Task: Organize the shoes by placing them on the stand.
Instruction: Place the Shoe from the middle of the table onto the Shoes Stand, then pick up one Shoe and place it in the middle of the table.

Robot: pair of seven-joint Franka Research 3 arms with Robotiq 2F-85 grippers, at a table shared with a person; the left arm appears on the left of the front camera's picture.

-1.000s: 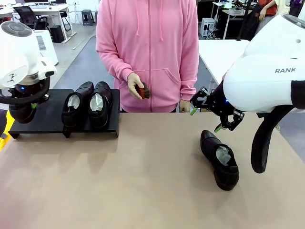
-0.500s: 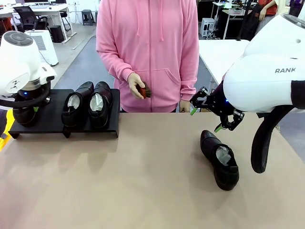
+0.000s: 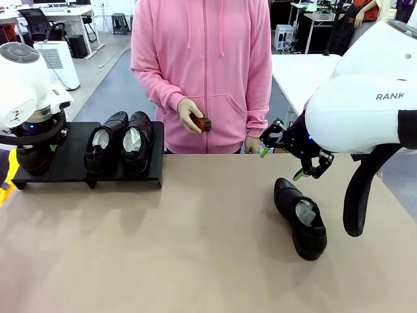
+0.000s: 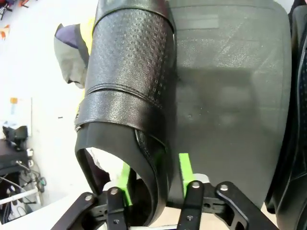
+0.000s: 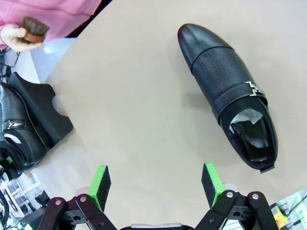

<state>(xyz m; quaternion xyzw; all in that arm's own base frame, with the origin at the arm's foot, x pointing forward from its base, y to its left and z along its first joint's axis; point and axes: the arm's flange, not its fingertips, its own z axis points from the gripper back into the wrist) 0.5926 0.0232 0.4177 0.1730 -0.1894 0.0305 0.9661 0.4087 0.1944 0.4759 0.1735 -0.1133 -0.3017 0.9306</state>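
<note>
A glossy black shoe (image 4: pixel 129 62) lies on the matte black stand (image 4: pixel 225 96) at its left end. My left gripper (image 4: pixel 155 172) straddles this shoe's heel wall, one green pad inside and one outside. A slit of stand shows beside the outer pad, so the jaws stand open. Two more shoes (image 3: pixel 104 147) (image 3: pixel 135 143) sit side by side on the right part of the stand (image 3: pixel 71 153). Another shoe (image 3: pixel 301 218) (image 5: pixel 225 91) lies on the tan table at the right. My right gripper (image 3: pixel 281 163) (image 5: pixel 156 184) hovers open and holds nothing above and behind that shoe.
A person in a pink hoodie stands at the far edge with a small brown brush (image 3: pixel 201 122) (image 5: pixel 34 28) in one hand. The table's middle and front are bare. The stand (image 5: pixel 41 108) shows at the left of the right wrist view.
My left arm has shifted slightly over the stand's left end. The person's hand with the brush has drifted a little to the right. The right arm and the table shoe have not moved.
</note>
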